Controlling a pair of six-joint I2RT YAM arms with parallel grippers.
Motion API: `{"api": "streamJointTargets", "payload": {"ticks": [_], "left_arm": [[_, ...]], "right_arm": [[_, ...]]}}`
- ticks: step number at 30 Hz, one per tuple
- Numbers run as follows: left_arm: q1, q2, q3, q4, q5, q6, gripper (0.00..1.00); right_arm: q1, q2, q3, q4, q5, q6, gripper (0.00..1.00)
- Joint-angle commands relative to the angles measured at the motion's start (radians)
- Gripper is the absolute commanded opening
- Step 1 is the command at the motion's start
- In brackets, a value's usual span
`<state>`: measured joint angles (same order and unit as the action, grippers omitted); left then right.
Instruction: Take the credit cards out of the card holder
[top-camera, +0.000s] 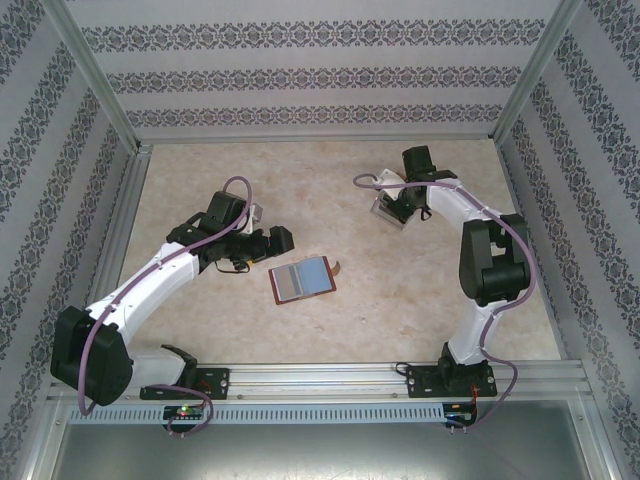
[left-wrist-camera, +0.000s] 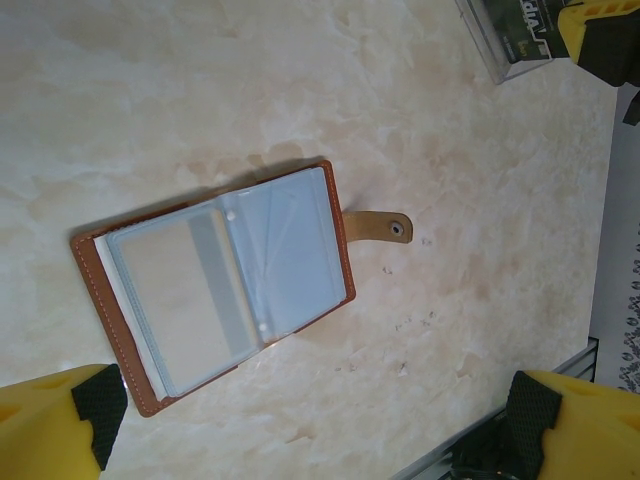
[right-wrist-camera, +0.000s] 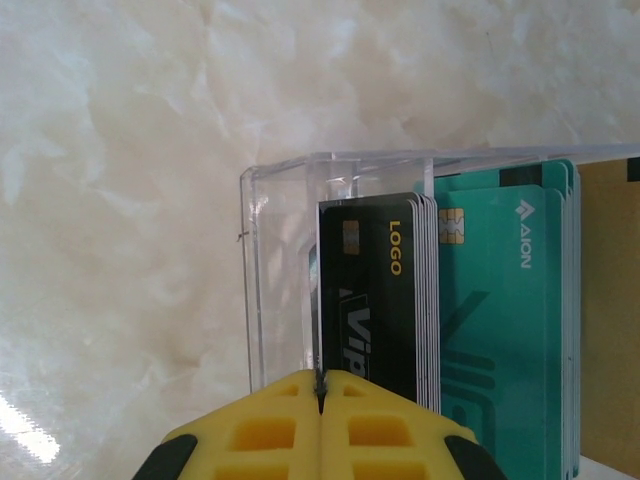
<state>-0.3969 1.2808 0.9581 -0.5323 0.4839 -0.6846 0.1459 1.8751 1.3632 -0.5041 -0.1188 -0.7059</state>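
The card holder (top-camera: 301, 279) (left-wrist-camera: 215, 290) lies open flat on the table, brown leather with pale blue-grey pockets and its snap tab (left-wrist-camera: 380, 227) sticking out. A tan credit card with a grey stripe (left-wrist-camera: 185, 300) sits in one of its pockets. My left gripper (top-camera: 268, 246) (left-wrist-camera: 310, 430) hovers just left of the holder, wide open with nothing between its yellow fingers (left-wrist-camera: 50, 425). My right gripper (top-camera: 392, 210) (right-wrist-camera: 320, 395) is at the back right, shut on a thin credit card (right-wrist-camera: 320, 300) seen edge-on, inside the clear box.
The clear plastic box (right-wrist-camera: 245, 280) (left-wrist-camera: 510, 35) holds a stack of black cards (right-wrist-camera: 380, 290) and teal cards (right-wrist-camera: 500, 330). Patterned walls enclose the marble-look table (top-camera: 200, 180). A metal rail (top-camera: 330, 375) runs along the near edge.
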Motion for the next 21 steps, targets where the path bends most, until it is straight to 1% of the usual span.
{"api": "streamJointTargets", "payload": {"ticks": [1,4,6,7,11,12,13,16,21], "left_arm": [[0.017,-0.018,-0.018,-0.029,-0.019,0.008,0.99],[0.019,-0.022,-0.024,-0.028,-0.019,0.005,0.99],[0.020,-0.026,-0.024,-0.029,-0.020,0.005,0.99],[0.020,-0.027,-0.023,-0.029,-0.020,0.005,0.99],[0.021,-0.029,-0.028,-0.025,-0.016,0.003,0.99],[0.021,-0.029,-0.028,-0.024,-0.016,0.002,1.00],[0.020,-0.028,-0.029,-0.023,-0.015,0.002,1.00],[0.022,-0.031,-0.031,-0.022,-0.016,0.001,0.99],[0.023,-0.033,-0.034,-0.020,-0.013,0.001,0.99]], "right_arm": [[-0.008,0.027,-0.009,-0.024,0.002,0.016,0.00],[-0.009,0.034,-0.006,-0.018,0.016,0.027,0.00],[-0.008,0.034,-0.003,-0.011,0.034,0.038,0.09],[-0.008,0.032,-0.001,-0.008,0.042,0.041,0.12],[-0.009,0.028,0.008,0.012,0.090,0.055,0.19],[-0.009,0.027,0.009,0.018,0.105,0.059,0.22],[-0.011,0.027,0.011,0.023,0.117,0.064,0.28],[-0.011,0.026,0.015,0.031,0.135,0.070,0.30],[-0.012,0.034,0.033,0.051,0.217,0.117,0.29]]}}
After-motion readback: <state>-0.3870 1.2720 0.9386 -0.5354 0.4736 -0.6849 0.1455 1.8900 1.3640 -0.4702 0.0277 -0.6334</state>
